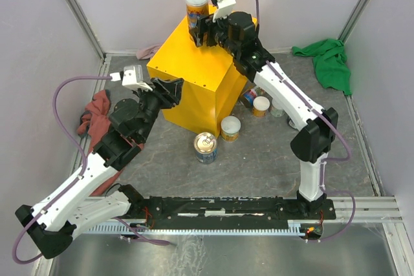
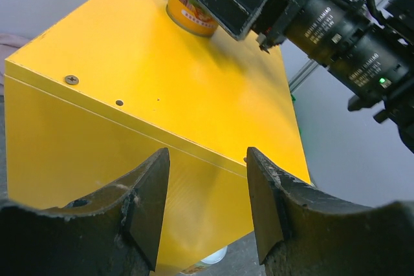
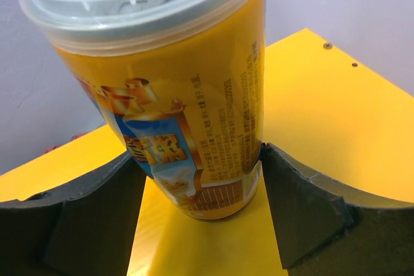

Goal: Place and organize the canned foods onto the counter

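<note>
Right wrist view puts us right on it: the tall orange can [image 3: 194, 95] stands on the yellow table [image 3: 336, 108], close to its far corner, and that's where trouble could start. It's a slim, top-heavy can sitting near an edge, so as I read it, any sideways drag or an off-centre squeeze could tip it and send it off the back. The grip sits low on the body, so a lift from here might let the lidded top swing. That smooth printed wall could also slip between the dark pads if the pinch is light. Watch the left hand [image 2: 207, 159] too: it hovers just in front of the yellow table's near side, and a crossing move over that top could knock the two hands together. Now the hands themselves. The right hand [image 3: 197, 163] has its two pads drawn in against either side of the can's lower body, pinching it, with the base resting on the yellow surface. The left hand is spread, with nothing between its fingers and touching nothing that I can see. Down on the grey table [image 1: 272, 159], a blue can with a silver top [image 1: 206, 147] and short white-lidded cans [image 1: 230, 127] sit near the yellow table's base, not yet up top.
</note>
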`<action>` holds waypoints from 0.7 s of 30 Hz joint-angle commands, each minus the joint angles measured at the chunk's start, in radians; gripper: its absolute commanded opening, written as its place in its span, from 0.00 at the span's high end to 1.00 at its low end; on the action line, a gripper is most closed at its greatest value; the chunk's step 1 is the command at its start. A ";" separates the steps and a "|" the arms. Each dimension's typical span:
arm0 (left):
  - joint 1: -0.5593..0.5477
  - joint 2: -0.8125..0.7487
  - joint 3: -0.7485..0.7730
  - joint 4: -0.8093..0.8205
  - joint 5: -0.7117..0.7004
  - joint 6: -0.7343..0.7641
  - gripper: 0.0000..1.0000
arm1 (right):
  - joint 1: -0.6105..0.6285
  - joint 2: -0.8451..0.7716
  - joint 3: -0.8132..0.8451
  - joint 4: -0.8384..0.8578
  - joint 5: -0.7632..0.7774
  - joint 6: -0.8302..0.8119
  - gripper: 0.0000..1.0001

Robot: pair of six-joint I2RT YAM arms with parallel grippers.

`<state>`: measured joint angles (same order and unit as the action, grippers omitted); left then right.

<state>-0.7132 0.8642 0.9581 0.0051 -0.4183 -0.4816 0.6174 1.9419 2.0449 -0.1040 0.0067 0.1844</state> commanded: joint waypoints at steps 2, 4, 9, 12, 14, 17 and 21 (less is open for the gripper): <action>0.003 -0.009 -0.024 0.085 -0.021 0.018 0.43 | -0.036 0.106 0.146 0.032 -0.025 -0.015 0.23; 0.003 -0.017 -0.030 0.088 -0.022 0.022 0.43 | -0.047 0.150 0.201 0.025 -0.025 -0.012 0.23; 0.002 -0.036 -0.046 0.093 -0.022 0.033 0.43 | -0.074 0.232 0.304 0.010 -0.013 -0.008 0.23; 0.003 -0.042 -0.053 0.097 -0.021 0.038 0.43 | -0.088 0.265 0.339 0.006 -0.003 -0.009 0.22; 0.003 -0.046 -0.057 0.103 -0.017 0.041 0.43 | -0.096 0.284 0.359 0.003 0.001 -0.010 0.22; 0.004 -0.044 -0.061 0.106 -0.014 0.048 0.43 | -0.102 0.313 0.401 -0.008 0.004 -0.017 0.22; 0.003 -0.042 -0.068 0.112 -0.014 0.052 0.43 | -0.104 0.369 0.480 -0.038 0.008 -0.033 0.22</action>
<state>-0.7132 0.8326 0.8951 0.0601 -0.4175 -0.4789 0.5243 2.2528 2.4382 -0.0948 -0.0158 0.1825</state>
